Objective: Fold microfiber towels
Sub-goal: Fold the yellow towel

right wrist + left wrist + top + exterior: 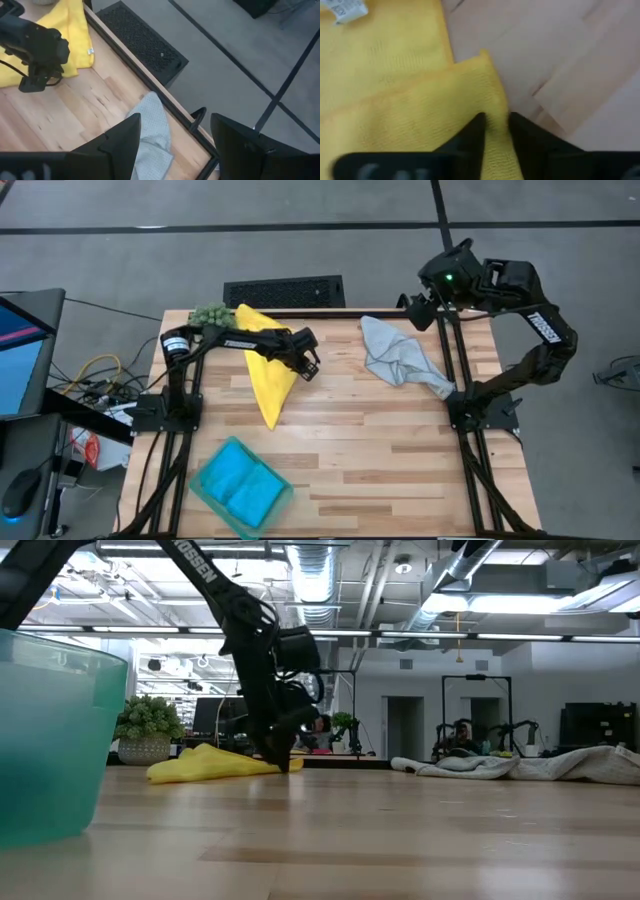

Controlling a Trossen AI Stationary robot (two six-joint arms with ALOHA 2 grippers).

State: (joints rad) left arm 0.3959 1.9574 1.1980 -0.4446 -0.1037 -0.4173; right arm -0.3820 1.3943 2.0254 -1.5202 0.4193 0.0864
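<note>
So the left gripper (pixel 308 366), mid-frame in the high view, is closing on the soft yellow microfiber towel's (pixel 268 380) edge, probably to fold it. Right gripper (pixel 172 137) waits spread, upper right.

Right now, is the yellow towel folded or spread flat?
Folded, at least partly: the yellow towel shows one layer overlapping another, and the left gripper is closing on its edge. It lies as a narrow wedge.
</note>
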